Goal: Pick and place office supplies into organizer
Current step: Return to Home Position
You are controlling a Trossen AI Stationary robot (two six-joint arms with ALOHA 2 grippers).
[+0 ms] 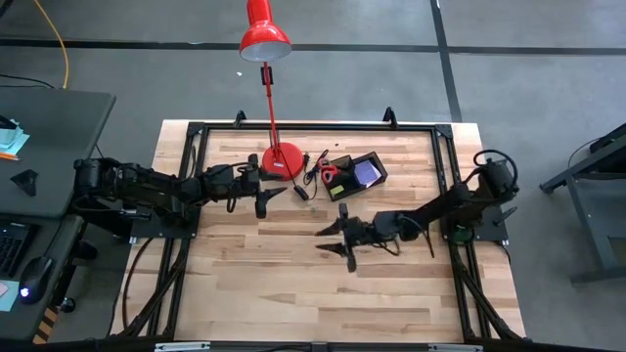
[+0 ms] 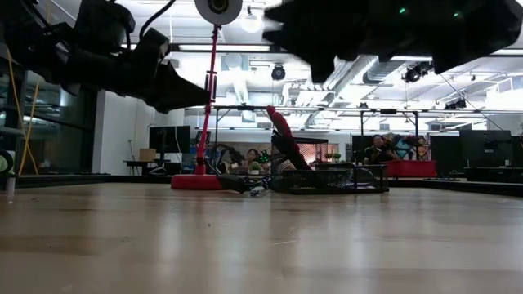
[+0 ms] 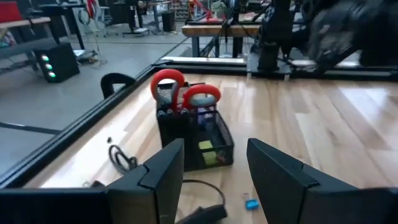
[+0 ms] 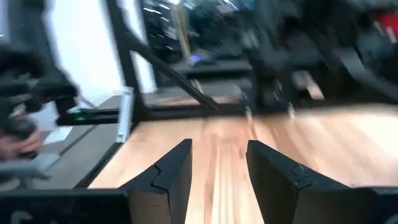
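Organizer (image 1: 354, 174) of black mesh sits on the wooden table (image 1: 245, 293) at about 1 o'clock from the table's centre in the high view, just beside the round base of the red desk lamp (image 1: 282, 159), which lies at its 9 o'clock. Red-handled scissors (image 1: 330, 174) stand in the organizer's 9 o'clock end with their handles up. A purple-blue pad (image 1: 367, 174) lies in the compartment on the 3 o'clock side. The left wrist view shows a yellow piece (image 3: 206, 146) through the mesh wall. In that same view a small blue piece (image 3: 250, 203) lies on the bare wood near the organizer, and a black cord (image 3: 122, 158) loops beside it.

The left gripper (image 1: 266, 189) hangs above the table at 9 o'clock from the organizer, near the lamp base. Its fingers (image 3: 163, 171) are spread and hold nothing. The right gripper (image 1: 333, 242) hovers near the table's centre, at 6 o'clock from the organizer and well apart from it. Its fingers (image 4: 173, 165) are also spread, with only bare wood between them.
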